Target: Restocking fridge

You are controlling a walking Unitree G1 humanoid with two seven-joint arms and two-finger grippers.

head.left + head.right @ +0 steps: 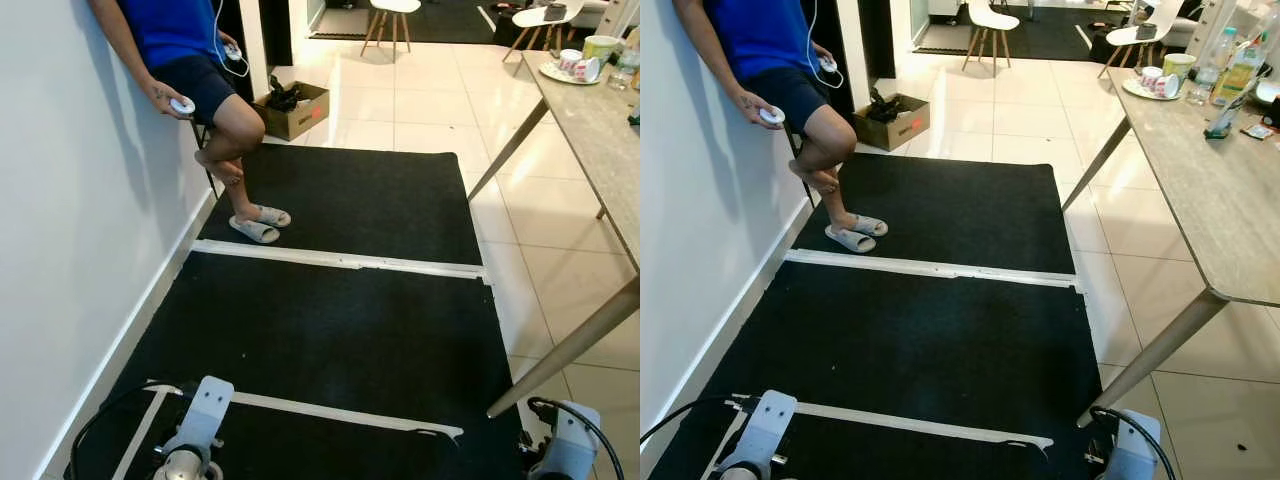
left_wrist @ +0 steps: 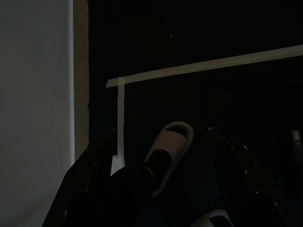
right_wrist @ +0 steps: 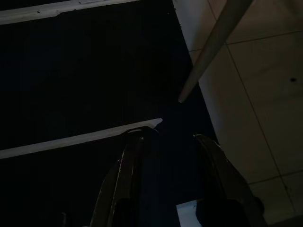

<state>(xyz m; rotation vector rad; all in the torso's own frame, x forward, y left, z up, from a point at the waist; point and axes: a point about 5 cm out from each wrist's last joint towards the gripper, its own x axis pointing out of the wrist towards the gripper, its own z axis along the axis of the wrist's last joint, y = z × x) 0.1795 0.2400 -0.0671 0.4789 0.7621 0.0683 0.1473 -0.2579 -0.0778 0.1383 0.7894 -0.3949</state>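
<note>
Silver left arm [image 1: 200,415], silver right arm [image 1: 568,450] (black cables looping), long black fingers [image 3: 124,182]

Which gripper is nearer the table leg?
Right. The right gripper hangs just short of the table leg; the left gripper hangs across the mat, by the wall.

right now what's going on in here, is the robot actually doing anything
Nothing is being handled yet. The robot stands on a black mat marked with white tape lines, both arms hanging idle: the left gripper and right gripper are open and empty above the floor. A person leans on the wall ahead to the left, holding controllers. A table with cups and bottles stands to the right.
</note>
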